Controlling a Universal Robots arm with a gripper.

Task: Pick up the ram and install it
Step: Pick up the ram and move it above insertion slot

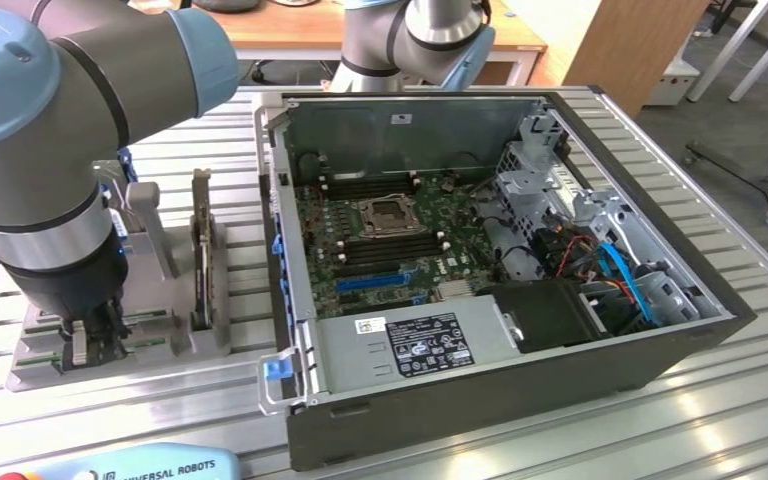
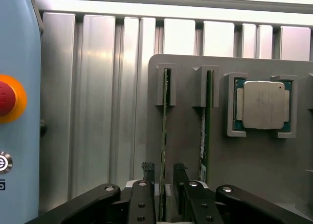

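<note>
Two fingers [image 2: 147, 168] of my gripper [image 2: 164, 171] stand spread on either side of the ram [image 2: 163, 131]. It stands on edge in the grey holder [image 2: 184, 136], in its edge-most slot, beside a second stick [image 2: 204, 131] and the processor chip [image 2: 263, 104].

Two ram sticks [image 2: 164, 136] [image 2: 204, 136], one processor chip [image 2: 263, 105], one grey holder [image 2: 186, 136], one open computer case [image 1: 518, 395]
</note>
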